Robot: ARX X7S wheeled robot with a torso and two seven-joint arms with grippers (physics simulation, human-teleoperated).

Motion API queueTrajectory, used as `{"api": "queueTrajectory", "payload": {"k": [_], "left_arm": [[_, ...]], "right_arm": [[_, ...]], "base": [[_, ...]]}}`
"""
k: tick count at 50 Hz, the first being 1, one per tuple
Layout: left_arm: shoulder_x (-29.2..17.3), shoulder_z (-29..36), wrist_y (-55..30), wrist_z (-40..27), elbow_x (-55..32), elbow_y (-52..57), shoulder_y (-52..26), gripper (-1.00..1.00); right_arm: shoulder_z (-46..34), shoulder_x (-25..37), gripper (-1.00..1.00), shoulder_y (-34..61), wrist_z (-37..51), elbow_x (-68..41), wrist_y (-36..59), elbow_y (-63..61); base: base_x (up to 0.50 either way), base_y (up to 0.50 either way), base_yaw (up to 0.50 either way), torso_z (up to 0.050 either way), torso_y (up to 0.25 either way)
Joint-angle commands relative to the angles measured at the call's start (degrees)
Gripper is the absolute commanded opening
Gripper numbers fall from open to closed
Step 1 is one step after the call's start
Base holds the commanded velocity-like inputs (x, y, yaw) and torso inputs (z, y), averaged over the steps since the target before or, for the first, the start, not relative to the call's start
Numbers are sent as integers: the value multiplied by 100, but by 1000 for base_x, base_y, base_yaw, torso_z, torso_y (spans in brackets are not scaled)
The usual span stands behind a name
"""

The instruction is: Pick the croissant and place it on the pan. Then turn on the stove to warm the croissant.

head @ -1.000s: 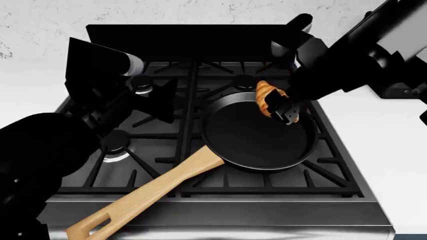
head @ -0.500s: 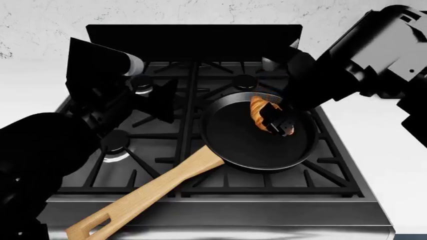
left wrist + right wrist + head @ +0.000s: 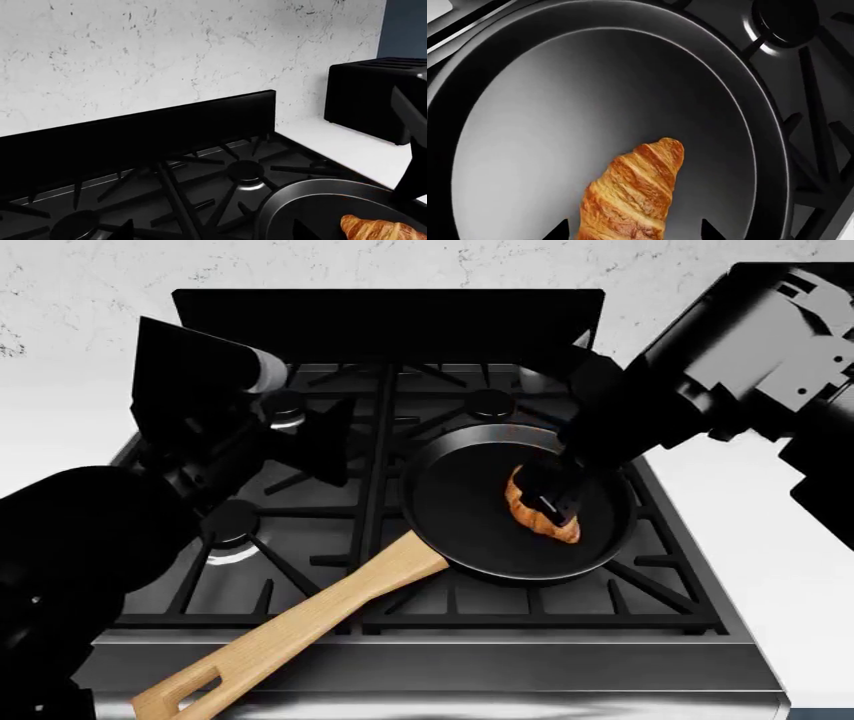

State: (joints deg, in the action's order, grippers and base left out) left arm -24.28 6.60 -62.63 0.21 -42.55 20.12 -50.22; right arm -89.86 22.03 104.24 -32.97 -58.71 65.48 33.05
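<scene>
The golden-brown croissant (image 3: pixel 541 513) lies inside the black pan (image 3: pixel 467 530), right of its middle. The pan sits on the stove (image 3: pixel 334 580), its wooden handle (image 3: pixel 287 635) pointing to the front left. My right gripper (image 3: pixel 554 492) hovers just above the croissant and is open. In the right wrist view its fingertips (image 3: pixel 560 231) stand clear of both sides of the croissant (image 3: pixel 630 192), with the pan (image 3: pixel 527 125) below. My left gripper (image 3: pixel 213 229) is open and empty over the back left burners. The stove's knobs are out of view.
A black toaster (image 3: pixel 373 100) stands on the white counter (image 3: pixel 353 150) right of the stove. The black backguard (image 3: pixel 133 140) runs along the marbled wall. My left arm (image 3: pixel 200 430) reaches over the stove's left grates.
My right gripper came down from the pan's far rim toward its floor with the croissant. Its jaws have parted, and the croissant now rests in the pan. The left arm stayed still.
</scene>
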Motion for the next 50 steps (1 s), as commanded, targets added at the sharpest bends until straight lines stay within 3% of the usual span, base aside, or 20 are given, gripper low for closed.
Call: {"api": "queueTrajectory", "payload": {"k": [1,14,32,41,50], "left_arm": [[-8,17,49,11,-11,-43,13,100],[-47,-162,-95,-88,-235,201,63,100],[-42,-656,-659,-559,-885,1038,43,100],[-46,-931,-832,-757,-1197,1330,97,100],[-99,-1010,-788,-802,-1257,1448,193,100]], "right_arm": [[30,21,100,29,60,-18,45,-61],[583,578,100,203,972,-609,531,-1137],[2270,2077,100,-128,3967,-2825,810,-3572],[2888,2669,100,-425,5650,-3978,151,-4704],[3331,3310,100,-1020,7334,-4314,-1032,-5833]], "base": [[0,0,0,0,0],[0,0,0,0,0],[0,0,0,0,0],[0,0,0,0,0],[0,0,0,0,0]]}}
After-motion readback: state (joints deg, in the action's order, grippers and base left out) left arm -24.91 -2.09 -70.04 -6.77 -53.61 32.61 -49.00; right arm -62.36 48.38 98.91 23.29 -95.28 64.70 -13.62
